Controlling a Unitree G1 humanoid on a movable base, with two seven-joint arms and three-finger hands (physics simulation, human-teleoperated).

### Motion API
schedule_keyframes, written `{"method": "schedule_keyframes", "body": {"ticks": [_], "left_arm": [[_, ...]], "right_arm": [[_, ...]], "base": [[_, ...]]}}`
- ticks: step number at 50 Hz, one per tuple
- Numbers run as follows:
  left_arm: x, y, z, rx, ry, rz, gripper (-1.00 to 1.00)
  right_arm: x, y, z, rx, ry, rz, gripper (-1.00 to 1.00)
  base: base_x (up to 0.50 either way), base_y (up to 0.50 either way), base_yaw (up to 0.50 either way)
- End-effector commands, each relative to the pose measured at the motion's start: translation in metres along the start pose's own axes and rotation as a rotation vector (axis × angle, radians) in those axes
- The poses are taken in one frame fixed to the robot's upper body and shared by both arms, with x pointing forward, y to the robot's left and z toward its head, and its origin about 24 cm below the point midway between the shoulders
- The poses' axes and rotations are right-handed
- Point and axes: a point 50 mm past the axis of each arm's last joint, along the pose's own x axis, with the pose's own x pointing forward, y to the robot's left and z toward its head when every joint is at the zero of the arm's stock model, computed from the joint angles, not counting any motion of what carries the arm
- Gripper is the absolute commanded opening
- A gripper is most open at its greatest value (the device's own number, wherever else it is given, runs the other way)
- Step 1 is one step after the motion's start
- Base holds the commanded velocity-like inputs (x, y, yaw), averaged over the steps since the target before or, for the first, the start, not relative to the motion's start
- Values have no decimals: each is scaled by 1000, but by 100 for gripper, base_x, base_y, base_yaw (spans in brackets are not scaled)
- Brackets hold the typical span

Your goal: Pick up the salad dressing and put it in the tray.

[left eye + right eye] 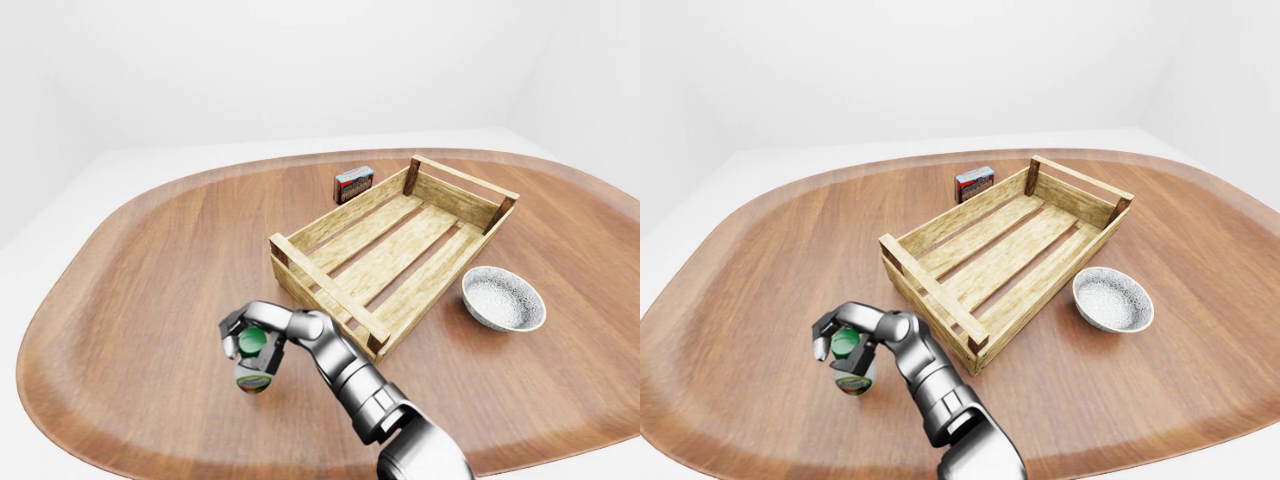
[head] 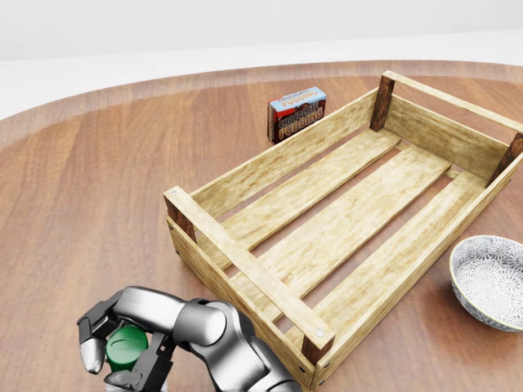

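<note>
The salad dressing bottle (image 1: 256,378) has a green cap (image 2: 127,347) and a green and white label. It is at the lower left of the left-eye view, on or just above the wooden table, left of the tray. My right hand (image 1: 250,345) reaches in from the bottom edge, and its fingers are closed round the bottle's cap and neck. The tray (image 1: 320,285) is a slatted wooden crate, empty, lying diagonally in the middle of the table. My left hand does not show in any view.
A chocolate pudding box (image 2: 297,113) stands just past the tray's upper left side. A white patterned bowl (image 1: 503,298) sits right of the tray. The round wooden table (image 1: 150,260) is ringed by white floor.
</note>
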Motion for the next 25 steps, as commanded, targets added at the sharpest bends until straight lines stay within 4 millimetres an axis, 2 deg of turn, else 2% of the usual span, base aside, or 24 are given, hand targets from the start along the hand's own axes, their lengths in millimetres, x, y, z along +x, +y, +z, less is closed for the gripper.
{"method": "schedule_keyframes", "body": {"ticks": [1,8,17,25], "left_arm": [[-1,-2,-3,-2,11,-6,100],[-1,-1,-2,-3,6,-6,100],[-1,-3,-2,-5,9,-9,100],[-1,-3,-3,-9,9,-10,100]], "right_arm": [[-11,-17,44,-14,-167,-38,-100],[-21,-18,68,-85,-260,-45,-100],[-33,-29,101,-167,-358,-75,-100],[-48,-48,149,-225,-505,-102,-100]], "base": [[0,0,0],[0,0,0],[0,0,0],[0,0,0]]}}
